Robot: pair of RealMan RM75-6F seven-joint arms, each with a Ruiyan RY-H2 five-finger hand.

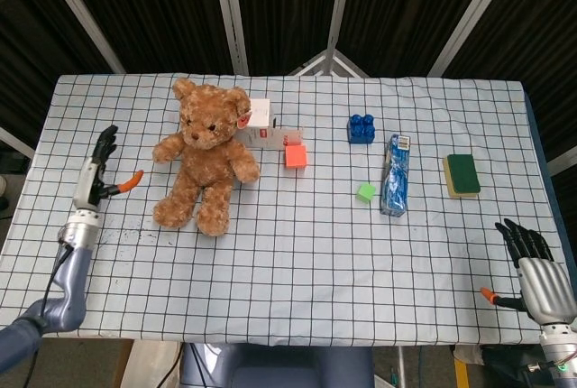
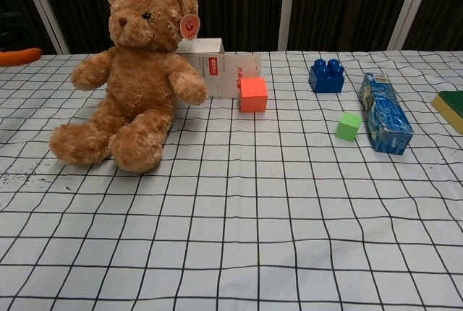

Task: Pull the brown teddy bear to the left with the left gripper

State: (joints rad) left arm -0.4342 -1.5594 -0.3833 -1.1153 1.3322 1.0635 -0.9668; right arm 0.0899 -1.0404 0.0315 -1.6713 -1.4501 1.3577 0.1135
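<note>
The brown teddy bear point(image 1: 206, 158) sits near the surface's point(image 1: 297, 253) far-left corner, clear of the left hand point(image 1: 97, 174), open and empty by the left edge. A top-heavy bear could topple if tugged by one arm.

Bright, even light; sharp focus

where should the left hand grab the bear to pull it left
Probably the bear's outstretched arm on the side facing the left hand. It sticks out clear of the body, narrow enough to close fingers round, with bare cloth beside it. Come in from the left, along the pull direction. The hand is open and apart from the bear now. The box sits on the bear's far side, out of the way.
</note>
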